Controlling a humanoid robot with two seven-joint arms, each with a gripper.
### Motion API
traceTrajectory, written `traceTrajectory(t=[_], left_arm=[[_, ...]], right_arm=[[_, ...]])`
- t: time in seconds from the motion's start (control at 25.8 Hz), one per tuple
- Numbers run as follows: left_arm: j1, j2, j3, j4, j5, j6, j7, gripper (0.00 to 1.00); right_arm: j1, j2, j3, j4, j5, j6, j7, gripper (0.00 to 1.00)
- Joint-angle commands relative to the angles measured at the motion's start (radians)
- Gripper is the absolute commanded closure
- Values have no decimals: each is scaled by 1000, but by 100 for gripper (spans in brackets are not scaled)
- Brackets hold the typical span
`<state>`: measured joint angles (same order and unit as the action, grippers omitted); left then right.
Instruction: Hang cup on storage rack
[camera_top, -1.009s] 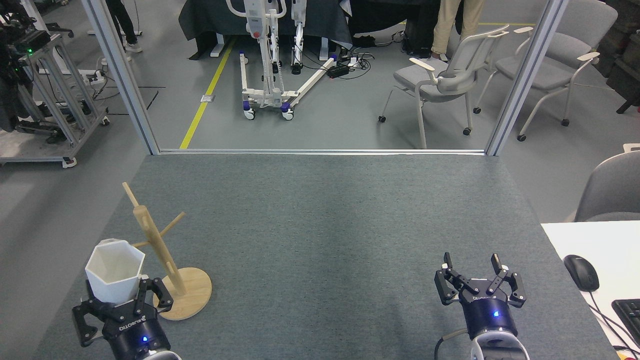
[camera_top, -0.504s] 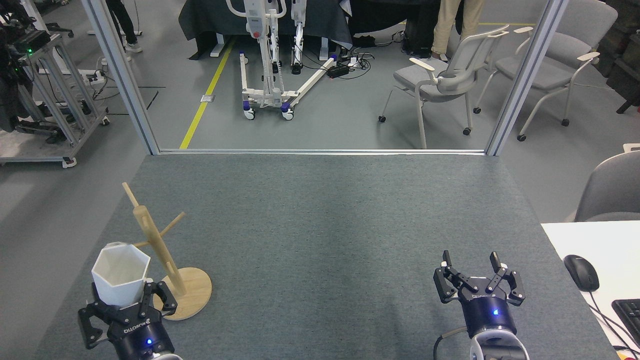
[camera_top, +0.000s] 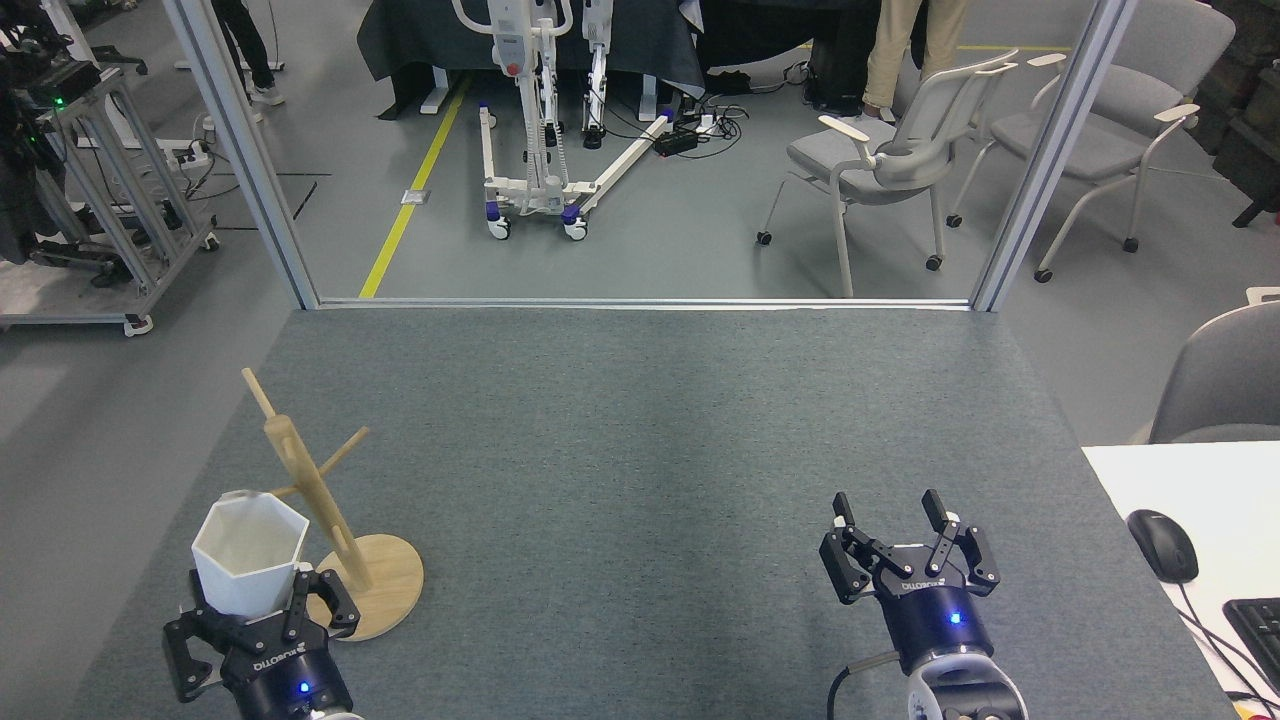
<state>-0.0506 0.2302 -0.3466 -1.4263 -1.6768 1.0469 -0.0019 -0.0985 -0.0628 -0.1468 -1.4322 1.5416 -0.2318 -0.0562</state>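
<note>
In the head view, the white faceted cup (camera_top: 250, 555) stands upright with its hexagonal mouth facing up, at the near left of the table. My left gripper (camera_top: 250, 603) is shut on the cup's narrow base from below. The cup sits just left of the wooden storage rack (camera_top: 310, 490) and close beside its post and a low peg; I cannot tell whether they touch. The rack's round base (camera_top: 385, 590) rests on the grey table mat. The cup's handle is hidden. My right gripper (camera_top: 887, 505) is open and holds nothing at the near right.
The grey table mat (camera_top: 640, 450) stretches between the two arms. A white desk (camera_top: 1180, 500) with a black mouse (camera_top: 1163, 545) and a keyboard corner lies at the right edge. Chairs, a metal frame and a wheeled stand are on the floor beyond the table.
My left gripper has shifted the cup slightly right and nearer, closer to the rack's post. The right gripper has moved left and forward, still open.
</note>
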Motion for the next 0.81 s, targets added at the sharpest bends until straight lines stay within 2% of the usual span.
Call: traceTrajectory(t=[0.0,0.23,0.78], left_arm=[[0,0,0,3,0,0,0,0],[0,0,-6,6,-3,0,5,0],[0,-20,-25,47,-1,0,2,0]], right_arm=[[3,4,1,-11,0,-24,-1,1],[5,3,4,-10,5,85,-1,1],[6,-2,-16,7,0,92,-10,1]])
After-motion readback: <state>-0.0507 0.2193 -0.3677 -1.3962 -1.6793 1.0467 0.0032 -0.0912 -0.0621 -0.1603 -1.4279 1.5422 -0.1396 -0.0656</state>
